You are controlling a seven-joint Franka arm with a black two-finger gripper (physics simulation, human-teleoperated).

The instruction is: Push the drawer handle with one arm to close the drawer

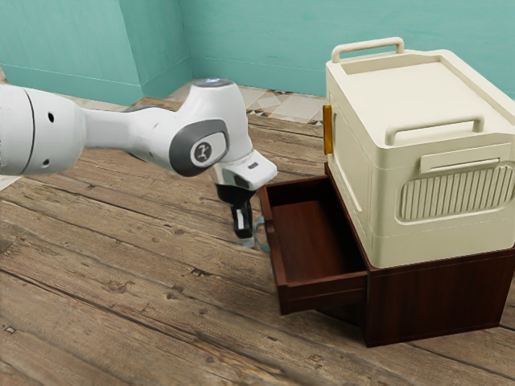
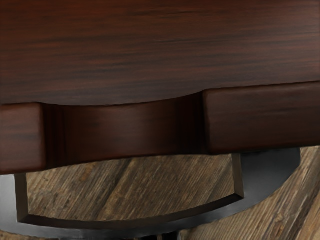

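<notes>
My gripper [image 1: 246, 240] is pointed down just outside the drawer front, shut, with its tips beside the handle [image 1: 261, 234]. Whether they touch it, I cannot tell. The dark red-brown drawer [image 1: 322, 288] stands pulled well out of its cabinet [image 1: 438, 301], its inside bare. In the wrist view, the drawer front [image 2: 265, 117] crosses the picture with a curved notch in its top edge. A grey curved handle [image 2: 135, 225] bows out from that front, with wooden floor visible through its loop.
A large cream box [image 1: 434, 209] with two rail handles rests on the cabinet. Wooden plank floor [image 1: 145, 281] spreads around the cabinet and under my arm. Teal walls [image 1: 257, 40] stand behind.
</notes>
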